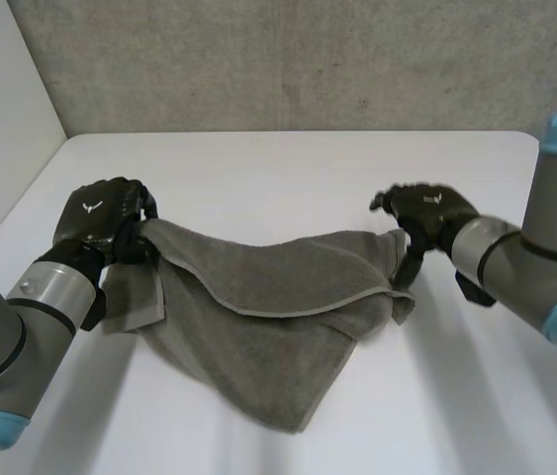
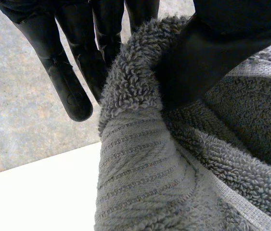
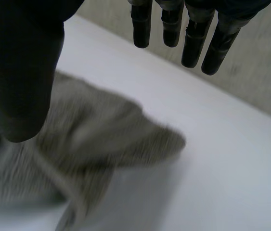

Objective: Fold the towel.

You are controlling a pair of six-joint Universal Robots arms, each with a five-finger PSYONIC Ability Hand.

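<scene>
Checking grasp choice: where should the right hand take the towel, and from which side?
Probably the towel's loose corner under the open right hand, pinched from above and the robot's right. It sticks out as a free tip on the table, opposite the corner the left hand pinches.

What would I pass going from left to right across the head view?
Grey left arm → black left hand → crumpled grey terry towel → black right hand → grey right arm.

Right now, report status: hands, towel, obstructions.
Left hand pinching towel corner. Right hand open beside opposite corner, holding nothing. Towel crumpled on table, fold unfinished. Nothing in the way.
</scene>
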